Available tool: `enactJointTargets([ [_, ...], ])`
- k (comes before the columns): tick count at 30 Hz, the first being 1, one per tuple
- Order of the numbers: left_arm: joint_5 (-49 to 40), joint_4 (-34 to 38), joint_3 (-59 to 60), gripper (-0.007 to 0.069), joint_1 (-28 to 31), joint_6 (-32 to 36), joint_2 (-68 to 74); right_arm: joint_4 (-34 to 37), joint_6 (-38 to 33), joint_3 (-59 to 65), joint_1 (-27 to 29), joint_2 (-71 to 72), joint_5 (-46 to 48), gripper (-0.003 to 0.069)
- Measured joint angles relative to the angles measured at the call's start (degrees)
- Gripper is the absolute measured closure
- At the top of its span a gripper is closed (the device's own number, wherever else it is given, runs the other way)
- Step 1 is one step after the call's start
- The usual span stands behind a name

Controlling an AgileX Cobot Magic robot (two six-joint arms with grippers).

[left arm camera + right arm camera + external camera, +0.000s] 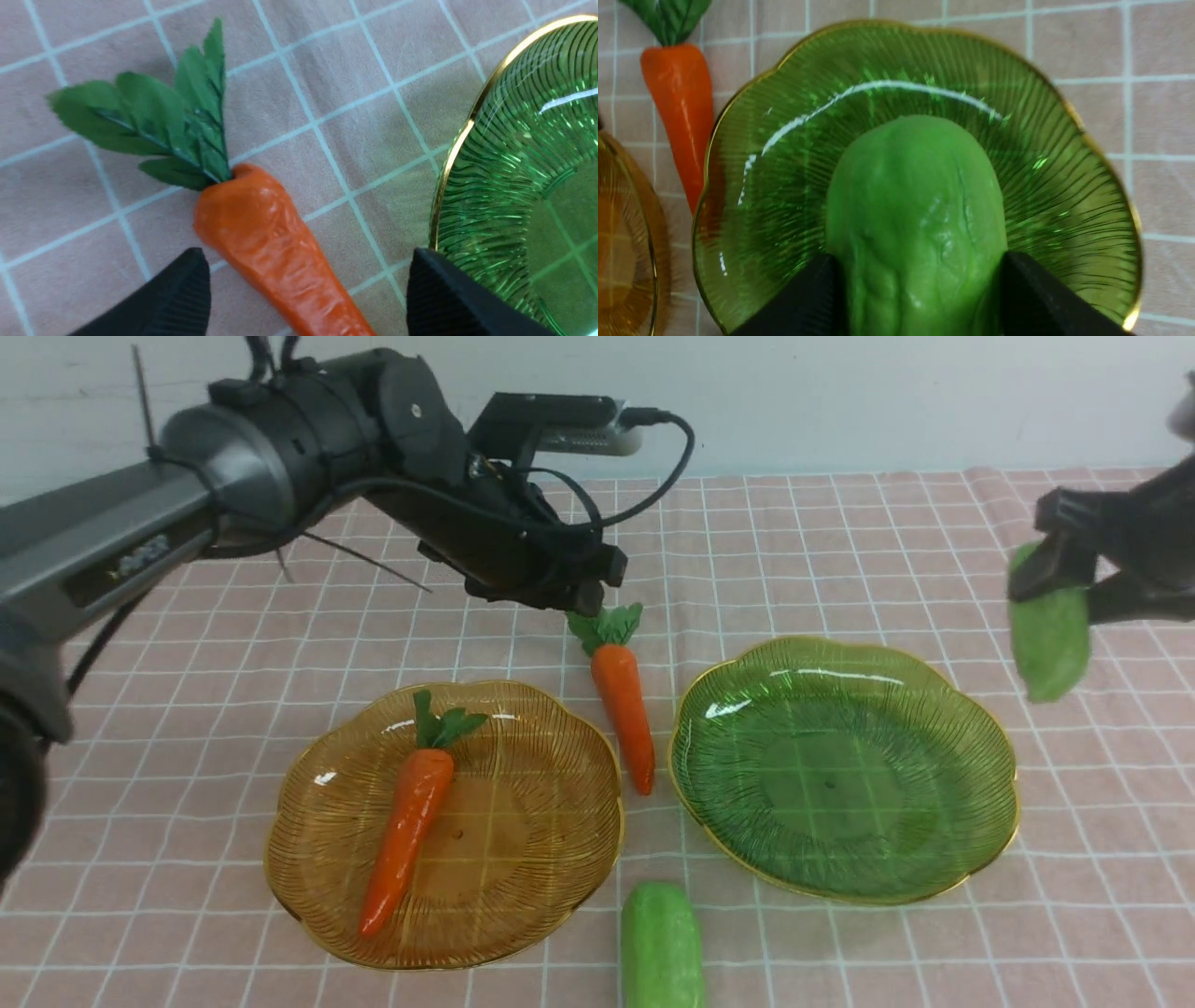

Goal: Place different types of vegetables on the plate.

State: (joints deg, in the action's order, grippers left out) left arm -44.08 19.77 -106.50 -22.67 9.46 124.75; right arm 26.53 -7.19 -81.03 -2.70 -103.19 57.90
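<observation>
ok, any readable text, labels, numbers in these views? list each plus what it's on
Small marking on the grey metal link of the left arm: too blurred to read.
No other text: none on the amber glass plate, the green glass plate or the pink checked cloth.

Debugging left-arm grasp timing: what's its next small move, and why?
Probably lower the left gripper well down and close on the carrot: its jaws stand open on either side of the orange body, which lies ungripped on the cloth beside the green plate.
</observation>
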Motion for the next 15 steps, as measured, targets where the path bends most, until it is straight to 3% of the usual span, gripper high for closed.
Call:
enactJointTargets([
  [6,-1.24,-3.9,-4.16,0.0092,-1.36,-4.9,6.62,0.1,-0.86,0.0,-3.72,-4.73,-0.06,0.0245],
  [10,-1.3,-7.38,-4.33,0.0092,-1.36,-7.4,7.5,0.12,-0.97,0.05,-3.85,-5.46,-0.37,0.0172],
  [15,0.79,-6.8,-4.46,0.0092,-1.49,-8.71,9.01,0.07,-1.04,0.05,-3.85,-5.46,-0.84,0.0107],
])
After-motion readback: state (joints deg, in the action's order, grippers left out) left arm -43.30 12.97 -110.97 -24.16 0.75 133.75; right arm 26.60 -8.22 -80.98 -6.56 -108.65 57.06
